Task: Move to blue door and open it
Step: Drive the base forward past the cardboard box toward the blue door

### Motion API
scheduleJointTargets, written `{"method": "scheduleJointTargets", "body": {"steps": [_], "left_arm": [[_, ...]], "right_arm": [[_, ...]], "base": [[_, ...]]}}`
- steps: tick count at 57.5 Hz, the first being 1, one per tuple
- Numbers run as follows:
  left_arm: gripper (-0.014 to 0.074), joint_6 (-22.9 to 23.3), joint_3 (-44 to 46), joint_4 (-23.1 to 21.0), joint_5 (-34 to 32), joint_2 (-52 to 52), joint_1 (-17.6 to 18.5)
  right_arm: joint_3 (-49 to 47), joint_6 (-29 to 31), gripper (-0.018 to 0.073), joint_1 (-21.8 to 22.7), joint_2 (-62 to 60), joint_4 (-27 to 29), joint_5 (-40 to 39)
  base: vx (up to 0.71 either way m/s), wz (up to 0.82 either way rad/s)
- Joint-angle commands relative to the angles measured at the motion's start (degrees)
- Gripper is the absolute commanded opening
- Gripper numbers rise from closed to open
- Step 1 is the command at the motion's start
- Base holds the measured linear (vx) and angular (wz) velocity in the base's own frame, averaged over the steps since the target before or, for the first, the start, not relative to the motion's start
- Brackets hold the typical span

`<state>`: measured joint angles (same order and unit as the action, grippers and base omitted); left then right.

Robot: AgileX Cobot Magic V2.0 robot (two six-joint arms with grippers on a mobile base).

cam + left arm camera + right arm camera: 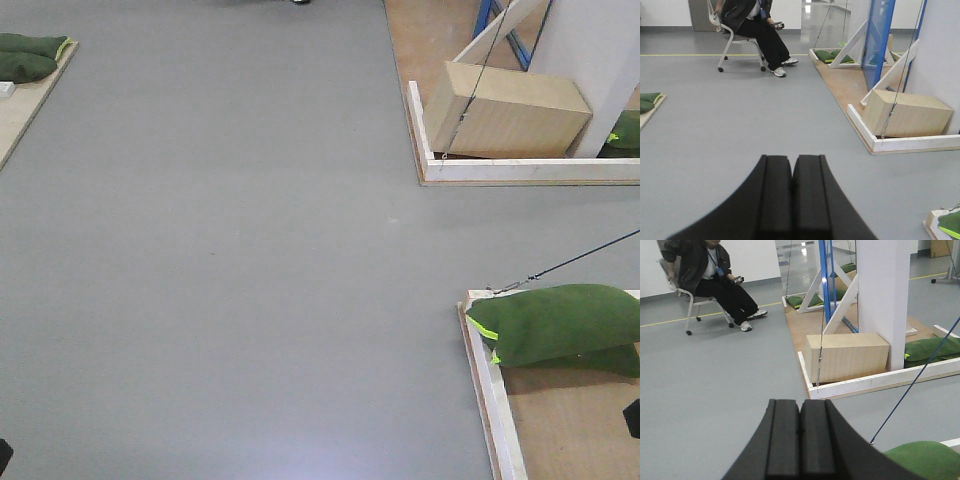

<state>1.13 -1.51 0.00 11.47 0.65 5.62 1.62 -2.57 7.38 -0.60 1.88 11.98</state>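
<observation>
The blue door stands far ahead on the right, seen nearly edge-on between white diagonal braces. Its handle does not show. It appears in the right wrist view as a thin blue edge, and the front view shows a sliver of it at the top. My left gripper is shut and empty, its black pads pressed together over the grey floor. My right gripper is also shut and empty. Both are well short of the door.
A wooden box sits on a white-edged plywood platform ahead on the right, beside a white pillar. Green sandbags lie on a platform at near right and others at far left. A person sits on a chair far ahead. Tensioned cords cross on the right.
</observation>
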Motion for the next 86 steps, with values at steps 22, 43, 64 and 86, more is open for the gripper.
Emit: {"method": "scheduleJointTargets", "body": {"steps": [22, 43, 64, 86], "left_arm": [[0.0073, 0.4, 1.4, -0.3, -5.0, 0.8, 0.1], [0.0073, 0.4, 1.4, -0.3, -5.0, 0.8, 0.1], [0.0073, 0.4, 1.4, -0.3, -5.0, 0.8, 0.1], [0.0073, 0.4, 1.4, -0.3, -5.0, 0.8, 0.1]], "right_arm": [[0.2, 0.3, -0.0001, 0.1, -0.8, -0.3, -4.7], [0.2, 0.3, -0.0001, 0.1, -0.8, -0.3, -4.6], [0.2, 0.3, -0.0001, 0.1, -0.8, -0.3, -4.6], [0.2, 0.3, -0.0001, 0.1, -0.8, -0.3, -4.6]], "base": [[0.00, 0.00], [0.00, 0.00], [0.03, 0.00], [0.12, 0.03]]}}
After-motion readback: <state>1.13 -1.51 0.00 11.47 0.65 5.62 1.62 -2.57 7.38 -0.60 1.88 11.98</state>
